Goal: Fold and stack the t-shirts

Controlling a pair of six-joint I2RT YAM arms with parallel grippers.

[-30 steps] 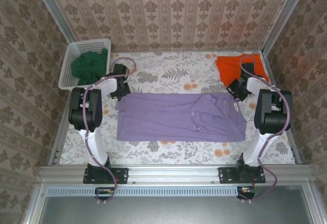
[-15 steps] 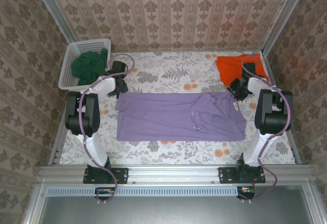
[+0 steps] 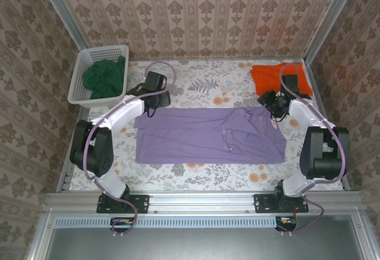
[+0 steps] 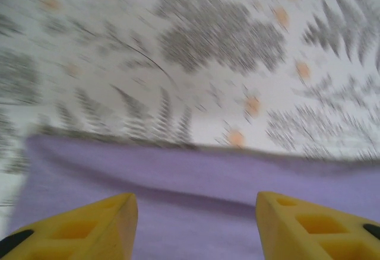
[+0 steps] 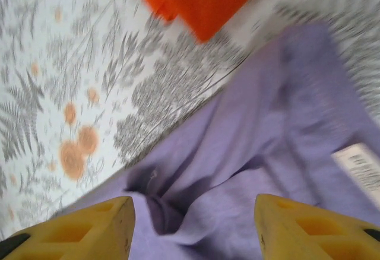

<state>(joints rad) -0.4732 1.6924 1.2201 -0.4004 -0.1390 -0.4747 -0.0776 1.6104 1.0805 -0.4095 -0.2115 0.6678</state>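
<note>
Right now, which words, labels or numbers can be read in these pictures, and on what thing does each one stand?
Nothing is legible.
The white label on the lilac t-shirt: print too blurred.
The white lettering on its chest: too small.

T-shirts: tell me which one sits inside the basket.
The dark green t-shirt, bunched in the white basket. The purple t-shirt and orange t-shirt both lie on the table.

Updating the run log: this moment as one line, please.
left gripper: open above purple t-shirt, far edge | right gripper: open above its label end | orange t-shirt: far right | green t-shirt: in basket
</note>
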